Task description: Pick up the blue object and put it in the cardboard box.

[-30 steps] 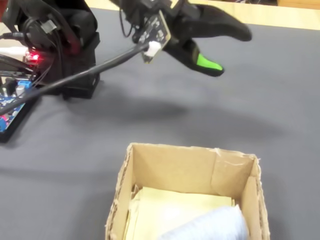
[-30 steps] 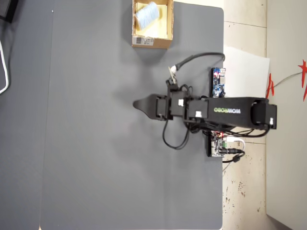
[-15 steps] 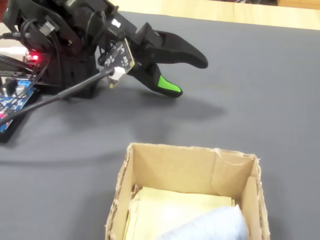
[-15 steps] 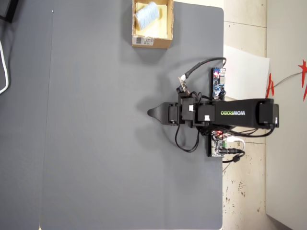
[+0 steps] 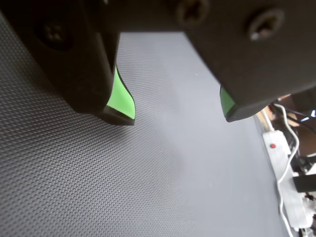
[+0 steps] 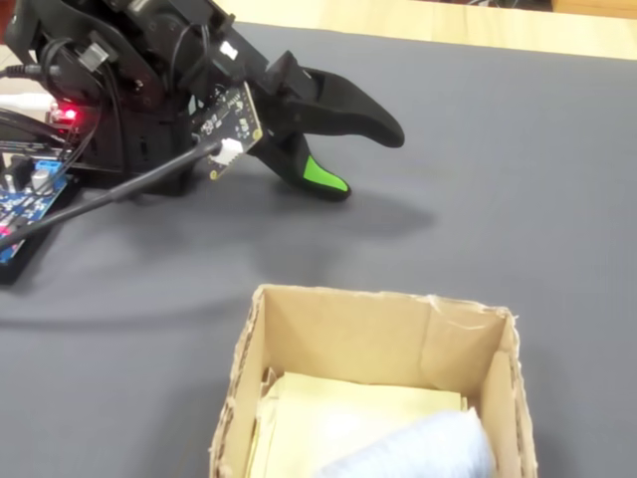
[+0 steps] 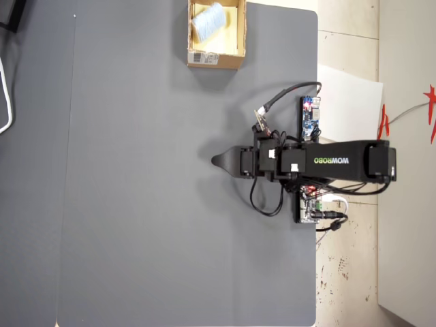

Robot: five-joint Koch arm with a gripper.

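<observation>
The blue object (image 6: 428, 450), a pale fuzzy lump, lies inside the cardboard box (image 6: 378, 304) at the bottom of the fixed view. From overhead the box (image 7: 216, 60) sits at the mat's top edge with the blue object (image 7: 208, 20) in it. My gripper (image 6: 365, 162) hangs low over the dark mat, close to the arm's base and far from the box. In the wrist view the gripper (image 5: 177, 119) is open: the green-padded jaws stand well apart with only mat between them. Overhead, the gripper (image 7: 218, 161) points left.
A blue circuit board (image 6: 25, 194) and cables lie beside the arm base (image 6: 119, 110) at the left of the fixed view. Overhead, that board (image 7: 310, 117) sits at the mat's right edge next to a white sheet (image 7: 351, 95).
The arm has pulled back toward its base and come down, so the gripper went from raised to just above the mat. The box and the blue object have not moved.
</observation>
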